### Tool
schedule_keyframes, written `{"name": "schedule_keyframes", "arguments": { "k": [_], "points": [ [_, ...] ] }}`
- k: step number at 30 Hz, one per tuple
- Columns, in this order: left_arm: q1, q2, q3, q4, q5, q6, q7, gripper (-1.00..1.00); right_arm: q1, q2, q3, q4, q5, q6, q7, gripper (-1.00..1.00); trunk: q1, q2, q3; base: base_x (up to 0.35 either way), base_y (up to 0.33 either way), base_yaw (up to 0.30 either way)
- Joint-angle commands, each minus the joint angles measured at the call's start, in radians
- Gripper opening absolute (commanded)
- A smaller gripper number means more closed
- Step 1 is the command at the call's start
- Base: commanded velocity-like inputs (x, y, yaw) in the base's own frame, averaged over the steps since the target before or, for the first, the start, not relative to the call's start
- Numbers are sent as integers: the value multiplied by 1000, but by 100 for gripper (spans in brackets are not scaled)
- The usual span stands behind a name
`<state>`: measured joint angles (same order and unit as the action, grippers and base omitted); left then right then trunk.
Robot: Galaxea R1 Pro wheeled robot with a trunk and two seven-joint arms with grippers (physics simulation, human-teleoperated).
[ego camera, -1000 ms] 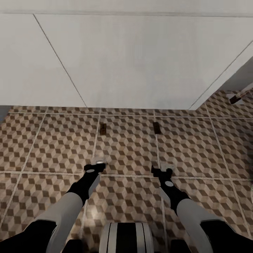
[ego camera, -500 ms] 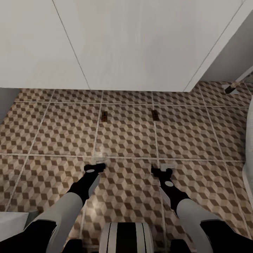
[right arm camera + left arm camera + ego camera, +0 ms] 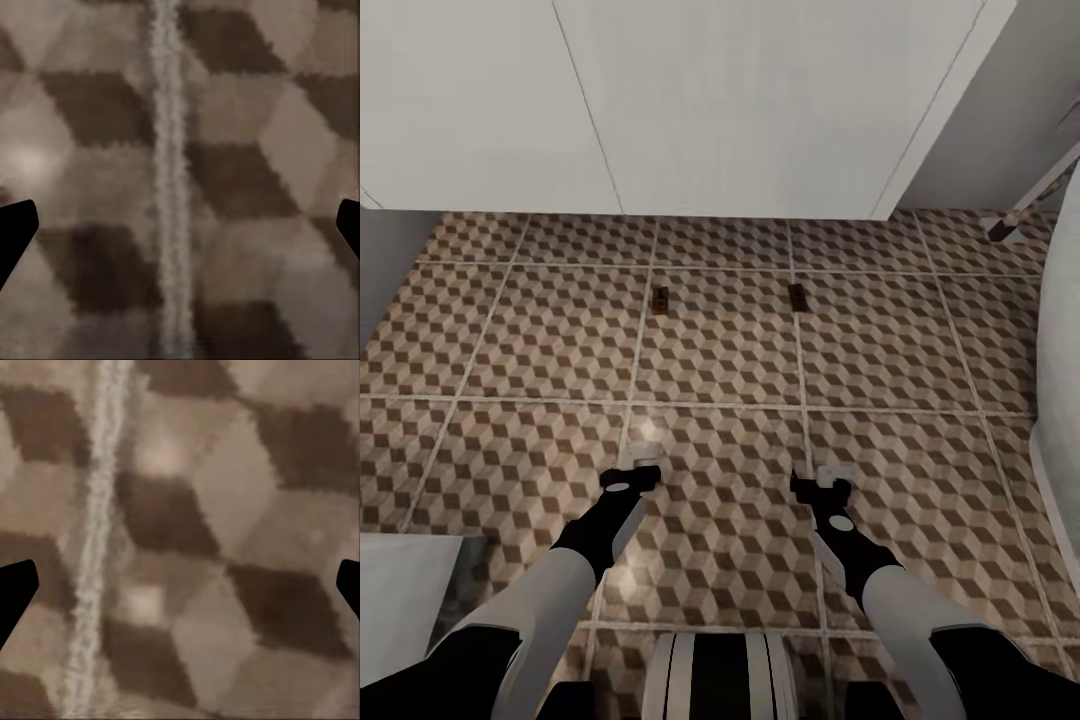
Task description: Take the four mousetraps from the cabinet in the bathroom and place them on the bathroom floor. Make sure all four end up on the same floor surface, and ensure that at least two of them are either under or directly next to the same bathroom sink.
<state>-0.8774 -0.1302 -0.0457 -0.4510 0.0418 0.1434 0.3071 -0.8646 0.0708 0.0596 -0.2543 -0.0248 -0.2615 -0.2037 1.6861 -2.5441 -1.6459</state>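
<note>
Both arms extend toward 12 o'clock, low over the bathroom floor. Left gripper and right gripper: fingers apart, apparently empty. Two mousetraps lie ahead.

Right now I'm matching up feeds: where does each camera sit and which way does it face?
Head: high on the robot, looking down at floor, two mousetraps; both arms show.
Left wrist: at left gripper, facing tiles; dark fingertips at edges.
Right wrist: at right gripper, same.
Shared: cube-patterned tiles, grout lines.
</note>
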Motion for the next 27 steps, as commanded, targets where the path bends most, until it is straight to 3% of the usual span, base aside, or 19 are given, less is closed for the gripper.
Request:
{"name": "schedule_keyframes", "arguments": {
  "k": [1, 27],
  "points": [
    [0, 0, -5, -1, 5, 6, 6, 100, -1, 0, 6, 1, -3, -2, -6, 100, -1, 0, 0, -174, 0, 0],
    [0, -2, -4, -1, 6, 3, 6, 100, -1, 0, 5, 1, -4, -2, -7, 100, -1, 0, 0, -32, 0, 0]
  ]
}}
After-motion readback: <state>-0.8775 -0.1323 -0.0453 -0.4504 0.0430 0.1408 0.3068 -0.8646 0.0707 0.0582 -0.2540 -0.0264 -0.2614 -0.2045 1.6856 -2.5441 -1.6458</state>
